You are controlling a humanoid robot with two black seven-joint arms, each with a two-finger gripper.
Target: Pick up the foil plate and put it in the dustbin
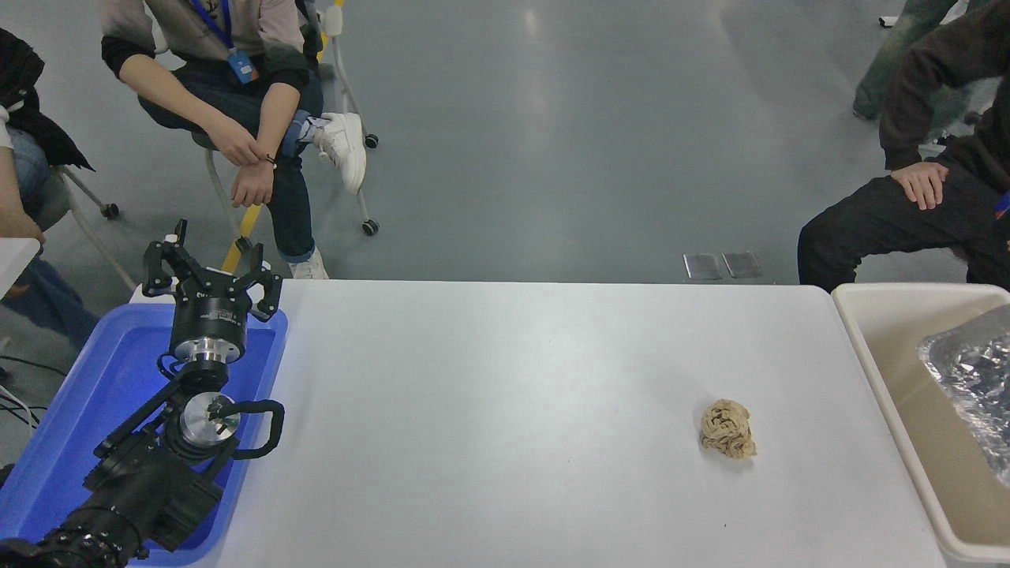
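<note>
The shiny crinkled foil plate (974,383) is held over the cream-beige dustbin (876,379) at the table's right end, partly cut off by the picture's right edge. My right gripper holds it. My left gripper (211,264) is parked open and empty over the blue tray at the lower left. My right arm and gripper are out of view.
A crumpled tan paper ball (727,428) lies on the white table (505,410) right of centre. A blue plastic tray (87,410) sits under the left arm. People sit at the far left and far right beyond the table.
</note>
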